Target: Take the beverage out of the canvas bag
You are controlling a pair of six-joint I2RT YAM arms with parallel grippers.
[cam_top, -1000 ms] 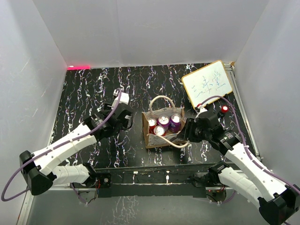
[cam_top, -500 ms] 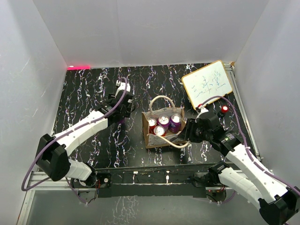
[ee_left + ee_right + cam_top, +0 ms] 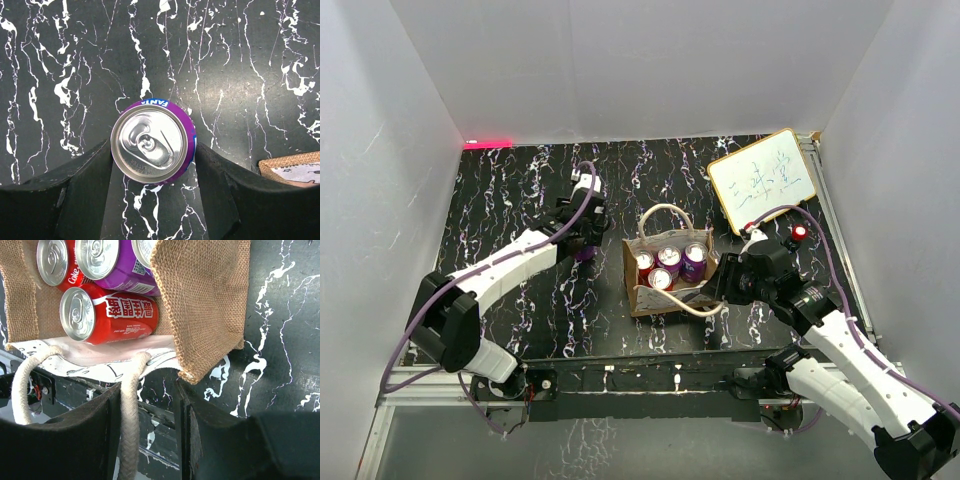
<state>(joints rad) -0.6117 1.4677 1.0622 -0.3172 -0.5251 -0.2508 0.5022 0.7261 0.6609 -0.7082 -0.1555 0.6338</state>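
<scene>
And there was the can (image 3: 149, 142), sitting right between the fingers of the left claw (image 3: 152, 150), both pads pressed to its flanks, so that claw was clenched on it. It was upright over the bare counter (image 3: 240, 75), outside the bag (image 3: 200, 305), whose corner just peeked in off that claw's right finger. It had a purple wall with white lettering and a silver lid, the tab flat and unopened. By my reckoning it was stiff but thin-skinned, smooth enough to slip, and weighty if full. It wanted a firm squeeze across the round body, never on the rim. The right claw (image 3: 148, 390) stood released, its jaws apart, with the cream handle (image 3: 131, 410) running between them, unpinched. The bag's mouth lay just beyond its fingertips, with the other cans (image 3: 112, 315) packed inside, red and purple
</scene>
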